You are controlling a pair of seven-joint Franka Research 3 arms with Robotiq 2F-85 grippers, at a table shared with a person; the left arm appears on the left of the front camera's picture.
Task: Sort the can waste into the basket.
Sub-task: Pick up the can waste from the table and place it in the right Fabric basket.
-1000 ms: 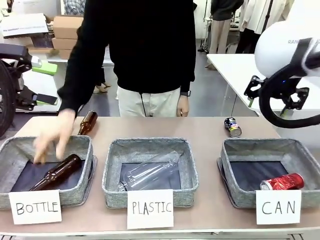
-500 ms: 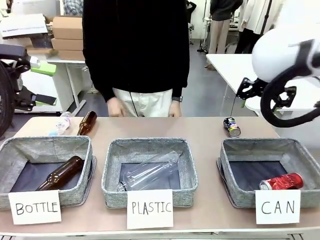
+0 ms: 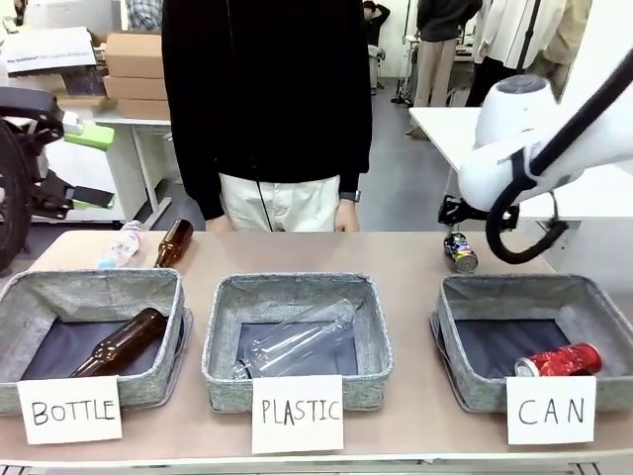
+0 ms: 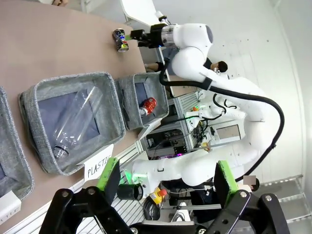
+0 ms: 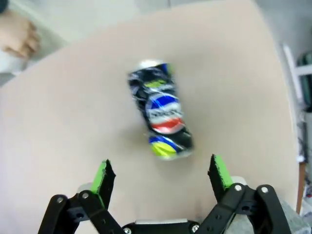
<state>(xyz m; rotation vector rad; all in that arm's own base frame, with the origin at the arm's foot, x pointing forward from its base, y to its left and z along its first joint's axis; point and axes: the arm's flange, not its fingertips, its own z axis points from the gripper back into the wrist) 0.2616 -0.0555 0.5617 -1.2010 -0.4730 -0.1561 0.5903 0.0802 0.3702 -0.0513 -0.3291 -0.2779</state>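
Observation:
A crumpled dark blue-black can (image 3: 460, 251) lies on its side on the table, just behind the grey basket (image 3: 524, 285) fronted by the "CAN" card (image 3: 551, 409). A red can (image 3: 559, 359) lies inside that basket at its front right. My right gripper (image 5: 163, 173) hovers open just above the dark can (image 5: 161, 109), green pads (image 5: 103, 176) spread wider than the can and short of it. In the front view the right gripper (image 3: 453, 212) hangs just above and behind the can. My left gripper (image 4: 165, 175) is open, empty and held high, far from both cans (image 4: 120, 40).
A "BOTTLE" basket (image 3: 94, 285) holds a brown bottle (image 3: 119, 342). A "PLASTIC" basket (image 3: 297, 287) holds a clear bottle (image 3: 297, 341). Another brown bottle (image 3: 173, 242) and a clear plastic bottle (image 3: 121, 243) lie at the far left. A person (image 3: 272, 109) stands at the far edge.
The person's hand pulled back from the left baskets, leaving a clear plastic bottle on the table. My right arm swung down and left, to just over the dark can.

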